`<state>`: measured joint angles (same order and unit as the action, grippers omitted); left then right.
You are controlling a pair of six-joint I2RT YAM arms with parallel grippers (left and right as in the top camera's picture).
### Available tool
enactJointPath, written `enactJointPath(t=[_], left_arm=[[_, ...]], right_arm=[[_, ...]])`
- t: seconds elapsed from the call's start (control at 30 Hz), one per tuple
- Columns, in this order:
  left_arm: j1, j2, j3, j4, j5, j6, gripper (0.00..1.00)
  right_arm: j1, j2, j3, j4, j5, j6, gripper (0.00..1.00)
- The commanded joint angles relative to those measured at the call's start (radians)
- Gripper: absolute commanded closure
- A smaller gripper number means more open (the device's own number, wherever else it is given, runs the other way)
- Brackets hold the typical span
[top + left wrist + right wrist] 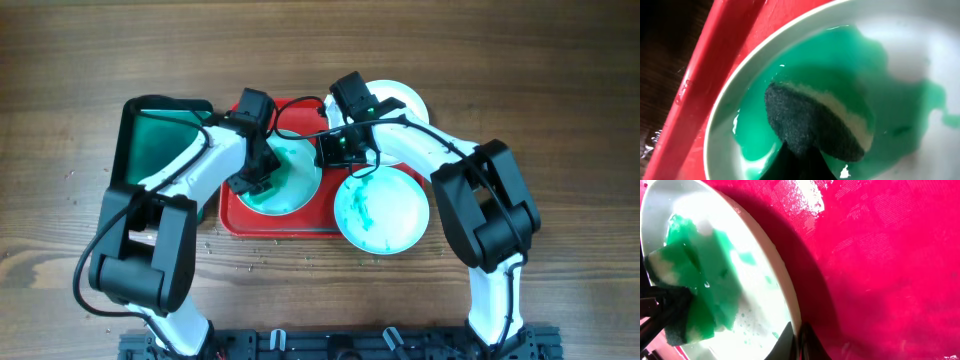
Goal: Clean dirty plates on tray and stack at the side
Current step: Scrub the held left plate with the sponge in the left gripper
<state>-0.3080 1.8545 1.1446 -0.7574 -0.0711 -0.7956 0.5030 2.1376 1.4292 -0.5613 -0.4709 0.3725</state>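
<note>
A white plate (298, 185) flooded with teal-green liquid sits on the red tray (280, 222). My left gripper (256, 178) is shut on a sponge (812, 125), dark scouring side up, and presses it into the plate's (900, 30) green pool. My right gripper (340, 150) is shut on that plate's right rim (790, 300), fingers either side of the edge (801, 340). The sponge also shows in the right wrist view (685, 295). A second smeared plate (381, 208) lies on the front right of the tray. A plain white plate (405, 100) lies at the back right.
A dark green tray (155, 140) stands left of the red tray, under my left arm. The red tray floor (890, 255) is wet and bare to the right of the held plate. Small crumbs or drops dot the wood in front of the tray.
</note>
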Motion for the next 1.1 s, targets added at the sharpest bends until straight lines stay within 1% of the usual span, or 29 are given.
enactJointPath(t=[0.0,0.1,0.17,0.23,0.3,0.33,0.37,0.4,0.47,0.6,0.67,0.7,0.73,0.77,0.8,0.83,0.87,1.0,1.07], left_arm=[[-0.039,0.026,-0.017,0.129,-0.080,-0.065,0.96],[-0.082,0.046,-0.017,0.314,-0.079,0.037,0.96],[-0.102,0.048,-0.017,0.367,-0.075,0.100,0.96],[-0.116,0.048,-0.017,0.375,-0.024,0.227,0.96],[-0.122,0.048,-0.017,0.364,0.099,0.394,0.96],[-0.122,0.048,-0.017,0.348,0.175,0.467,0.96],[-0.121,0.047,-0.017,0.310,0.282,0.568,0.96],[-0.117,0.047,-0.017,0.278,0.330,0.615,0.96],[-0.107,0.047,-0.017,0.200,0.355,0.661,0.96],[-0.057,0.029,-0.017,0.085,0.388,0.711,0.96],[-0.023,0.021,-0.017,0.045,0.359,0.710,0.96],[-0.004,0.019,-0.017,0.026,0.307,0.706,0.96],[0.016,0.019,-0.017,0.008,0.238,0.667,0.96],[0.035,0.019,-0.017,-0.007,0.150,0.590,0.96],[0.058,0.019,-0.017,-0.028,0.050,0.481,0.96],[0.069,0.019,-0.017,-0.038,0.013,0.428,0.96],[0.082,0.019,-0.017,-0.049,-0.014,0.365,0.96],[0.086,0.021,-0.017,-0.045,-0.024,0.137,0.96],[0.075,0.023,-0.017,0.001,-0.061,0.069,0.96]], right_arm=[[-0.003,0.017,-0.003,0.003,-0.017,-0.004,0.96],[-0.003,0.017,-0.005,0.003,-0.016,-0.005,0.96],[-0.003,0.017,-0.005,0.004,-0.015,-0.005,0.96],[-0.003,0.017,-0.005,0.004,-0.005,-0.003,0.96],[-0.003,0.017,-0.005,0.008,-0.004,-0.003,0.96],[-0.003,0.017,-0.005,0.011,-0.004,-0.003,0.96],[-0.003,0.017,-0.005,0.015,-0.005,-0.003,0.96],[-0.003,0.017,-0.005,0.018,-0.005,-0.003,0.96],[-0.003,0.017,-0.005,0.018,-0.005,-0.004,0.96],[-0.003,0.017,-0.005,0.018,-0.005,-0.004,0.96],[-0.003,0.017,-0.005,0.018,-0.005,-0.003,0.96],[-0.003,0.017,-0.005,0.018,-0.005,-0.003,0.96],[-0.003,0.017,-0.005,0.018,-0.005,-0.003,0.96],[-0.003,0.017,-0.005,0.018,-0.005,-0.003,0.95],[-0.003,0.017,-0.005,0.018,-0.005,-0.004,0.96],[-0.003,0.017,-0.005,0.018,-0.005,-0.004,0.96],[-0.003,0.017,-0.005,0.018,-0.005,-0.003,0.96],[-0.003,0.017,-0.005,0.019,-0.005,-0.002,0.96],[-0.003,0.017,-0.005,0.019,-0.001,-0.002,0.96]])
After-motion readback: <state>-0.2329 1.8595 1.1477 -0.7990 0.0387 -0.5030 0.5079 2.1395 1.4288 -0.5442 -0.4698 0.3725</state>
